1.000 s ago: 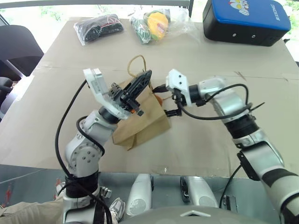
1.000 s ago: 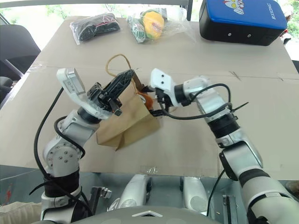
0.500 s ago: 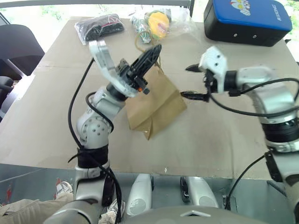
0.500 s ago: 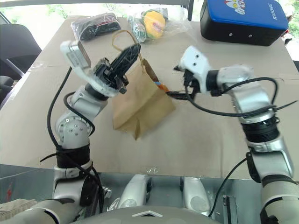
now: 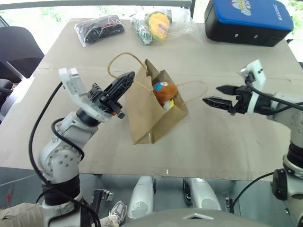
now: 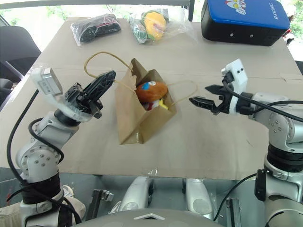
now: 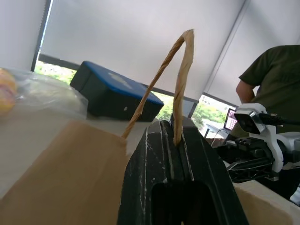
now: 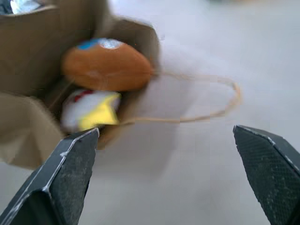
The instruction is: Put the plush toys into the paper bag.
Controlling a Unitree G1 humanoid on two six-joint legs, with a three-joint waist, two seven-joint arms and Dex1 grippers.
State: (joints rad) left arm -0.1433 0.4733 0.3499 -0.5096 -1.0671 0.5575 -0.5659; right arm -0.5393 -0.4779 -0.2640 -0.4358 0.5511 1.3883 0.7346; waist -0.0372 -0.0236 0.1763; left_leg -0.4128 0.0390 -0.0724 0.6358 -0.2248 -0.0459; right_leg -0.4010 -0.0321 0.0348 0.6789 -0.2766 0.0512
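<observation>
The brown paper bag (image 5: 150, 113) rests tilted on the cardboard-covered table (image 5: 222, 142), its mouth open toward the right. Inside the mouth sits the orange-brown bear head (image 5: 165, 90), with the white chick (image 5: 168, 104) and its yellow feet just below it. My left gripper (image 5: 125, 80) is shut on one cord handle (image 7: 181, 70) and holds that loop up at the bag's left side. The other handle (image 8: 213, 101) sticks out from the bag's right rim. My right gripper (image 5: 211, 94) hangs open and empty, to the right of the bag and apart from it.
At the table's far edge lie a black bundle in clear plastic (image 5: 100, 27) and a yellow-green toy in wrap (image 5: 156, 26), with a blue-and-black case (image 5: 248, 21) at the far right. A black chair (image 5: 14, 47) stands left of the table. A person in a dark green shirt (image 7: 272, 79) is to the right of the table.
My right gripper has pulled out of the bag's mouth and away to the right, empty. The left gripper rose with the handle, then came back down to the left. Both toys now show inside.
</observation>
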